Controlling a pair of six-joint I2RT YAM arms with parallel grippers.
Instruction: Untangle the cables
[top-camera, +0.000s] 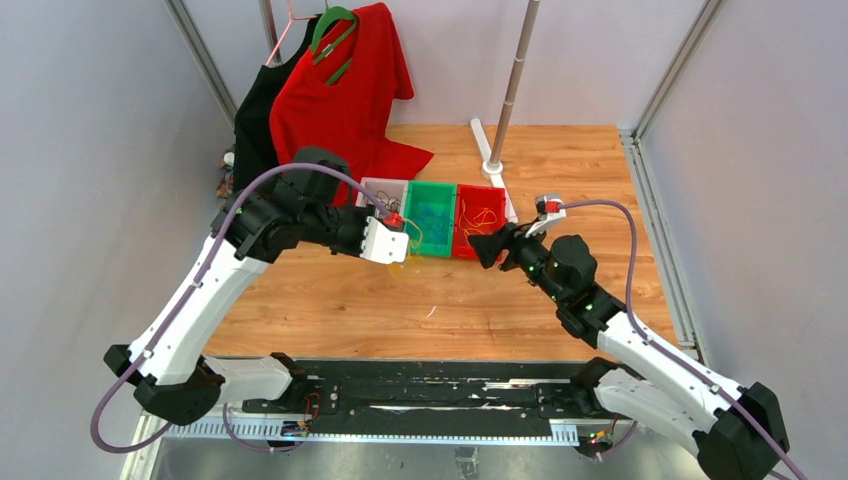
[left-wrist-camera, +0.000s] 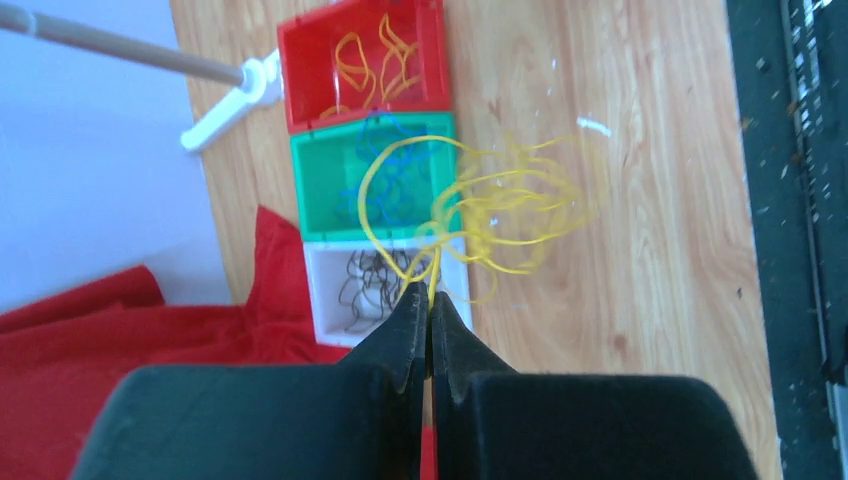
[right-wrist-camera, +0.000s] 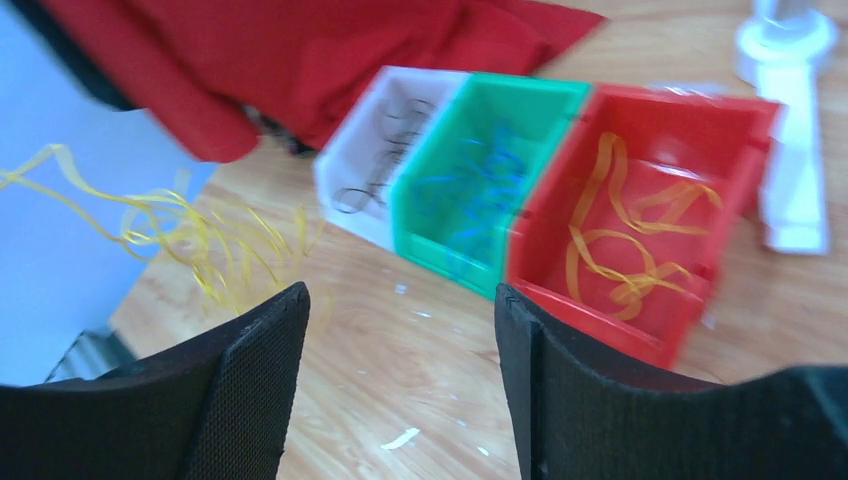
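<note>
Loose bundle of thin yellow cable (left-wrist-camera: 500, 205): bright lemon, set against the honey-brown, grained wooden bench (left-wrist-camera: 650, 300). The rectangular red plastic bin (left-wrist-camera: 288, 80) holds orange-yellow cable loops (left-wrist-camera: 370, 60). The green plastic bin (left-wrist-camera: 322, 190) holds blue cable loops (left-wrist-camera: 400, 185), and the white plastic bin (left-wrist-camera: 316, 295) holds dark brown-black cable loops (left-wrist-camera: 365, 285). The draped cloth garment (top-camera: 345, 100) is plain red. The right arm's padded fingers (right-wrist-camera: 250, 390) are black with a fine mesh texture.

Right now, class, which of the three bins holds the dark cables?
The white bin, at the row's end beside the red cloth, holds the dark cables. The green bin holds blue cables, the red bin yellow cables.
</note>
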